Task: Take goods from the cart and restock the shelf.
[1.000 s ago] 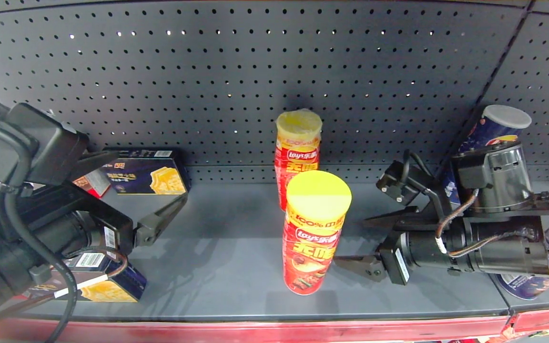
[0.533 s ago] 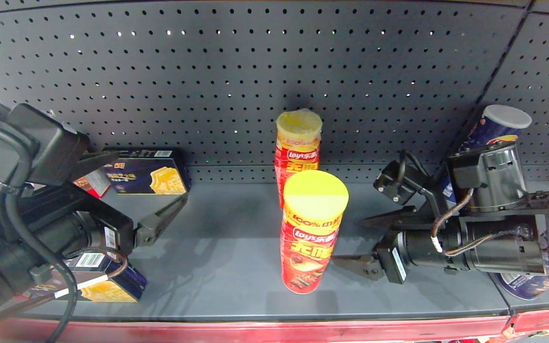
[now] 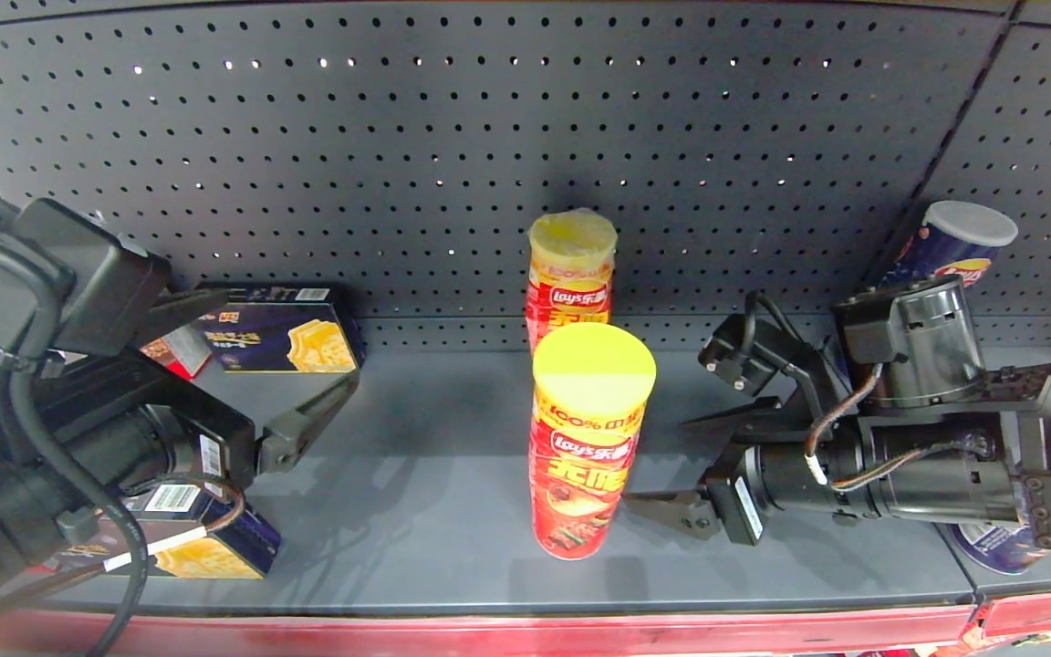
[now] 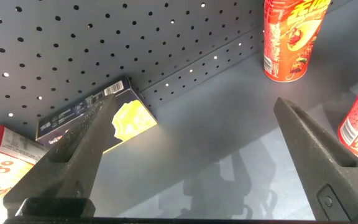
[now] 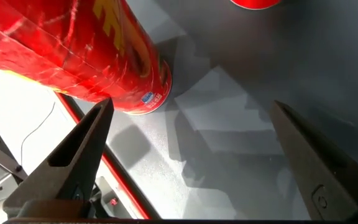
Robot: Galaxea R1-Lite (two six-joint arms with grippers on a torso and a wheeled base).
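My right gripper (image 3: pixel 671 465) hangs over the grey shelf (image 3: pixel 416 511) with its jaws spread wide and nothing between them. Just off its fingertips, at nine o'clock from it, the front red chip can (image 3: pixel 587 438) stands upright; whether my lower finger touches it I cannot tell. In the right wrist view the can (image 5: pixel 73 50) lies just ahead of one finger of the gripper (image 5: pixel 191 104). A second red chip can (image 3: pixel 571 269) stands at twelve o'clock from the first, against the pegboard back panel (image 3: pixel 452 137). My left gripper (image 3: pixel 293 342), at nine o'clock from the front can and well apart, is also spread and empty. A dark blue box (image 3: pixel 279 328) lies just behind it, and another box (image 3: pixel 206 547) under my left arm. A blue can (image 3: pixel 954 242) stands behind my right arm.
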